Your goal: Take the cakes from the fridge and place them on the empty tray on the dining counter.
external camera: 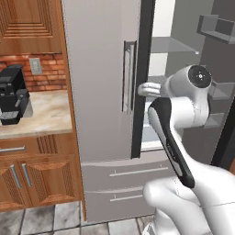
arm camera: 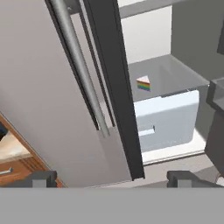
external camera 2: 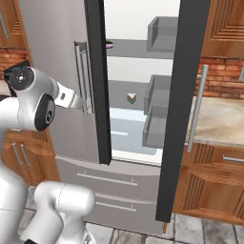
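Observation:
The fridge (external camera: 101, 69) stands with its left door closed and its right door (external camera 2: 183, 95) swung open. A white-topped, rainbow-layered cake (external camera 2: 132, 98) sits on a grey middle shelf inside, seen too as the cake (arm camera: 143, 83) above a white drawer (arm camera: 166, 118). A tiny dark thing (external camera 2: 108, 45) lies at the upper shelf's edge; I cannot tell what it is. My gripper (arm camera: 113, 179) is open and empty, its fingertips (arm camera: 43, 178) spread wide in front of the left door's bar handle (arm camera: 78, 65) and the dark centre strip. The tray and dining counter are out of view.
A black coffee machine (external camera: 11, 94) stands on the wall counter (external camera: 46, 114) left of the fridge, with wood cabinets below. Grey door bins (external camera 2: 159, 109) hang on the open door. Another counter (external camera 2: 219, 119) lies right of it. Two fridge drawers (external camera: 124, 172) sit low.

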You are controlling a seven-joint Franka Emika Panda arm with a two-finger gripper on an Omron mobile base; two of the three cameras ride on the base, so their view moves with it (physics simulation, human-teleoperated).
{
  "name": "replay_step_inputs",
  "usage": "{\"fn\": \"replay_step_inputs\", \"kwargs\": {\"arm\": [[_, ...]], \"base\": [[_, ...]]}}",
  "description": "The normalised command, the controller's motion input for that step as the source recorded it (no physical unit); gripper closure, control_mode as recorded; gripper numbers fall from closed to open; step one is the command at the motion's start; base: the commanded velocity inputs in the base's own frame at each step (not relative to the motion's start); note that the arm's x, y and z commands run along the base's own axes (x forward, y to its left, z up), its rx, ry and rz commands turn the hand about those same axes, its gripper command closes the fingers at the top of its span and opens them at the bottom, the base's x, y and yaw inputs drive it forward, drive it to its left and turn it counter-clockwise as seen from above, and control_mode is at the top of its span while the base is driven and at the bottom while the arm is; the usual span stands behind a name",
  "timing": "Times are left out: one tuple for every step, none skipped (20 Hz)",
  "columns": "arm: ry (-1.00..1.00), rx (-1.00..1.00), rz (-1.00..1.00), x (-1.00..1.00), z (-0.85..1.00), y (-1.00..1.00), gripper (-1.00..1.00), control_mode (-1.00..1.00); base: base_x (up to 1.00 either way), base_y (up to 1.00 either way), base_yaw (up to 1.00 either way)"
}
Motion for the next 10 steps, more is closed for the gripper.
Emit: {"fn": "replay_step_inputs", "kwargs": {"arm": [[0.21, -0.16, 0.20, 0.16, 0.00, 0.39, -1.00, -1.00], [0.19, -0.17, 0.21, 0.22, 0.00, 0.35, -1.00, -1.00], [0.18, -0.16, 0.20, 0.24, 0.00, 0.31, -1.00, -1.00], [0.18, -0.11, 0.15, 0.32, 0.00, 0.17, -1.00, -1.00], [0.12, -0.07, 0.12, 0.36, 0.00, 0.07, -1.00, -1.00], [0.00, -0.02, 0.07, 0.43, 0.00, 0.00, -1.00, -1.00], [0.00, 0.00, 0.03, 0.44, -0.01, 0.00, -1.00, -1.00], [-0.04, 0.00, 0.00, 0.54, -0.09, 0.00, -1.00, -1.00], [-0.10, 0.00, 0.00, 0.59, -0.16, 0.00, -1.00, -1.00], [-0.10, 0.00, 0.00, 0.59, -0.30, 0.00, -1.00, -1.00]], "base": [[0.00, 0.00, 0.00], [0.00, 0.00, 0.00], [0.00, 0.00, 0.00], [0.00, 0.00, 0.00], [0.00, 0.00, 0.00], [0.00, 0.00, 0.00], [0.00, 0.00, 0.00], [0.00, 0.00, 0.00], [0.00, 0.00, 0.00], [0.00, 0.00, 0.00]]}}
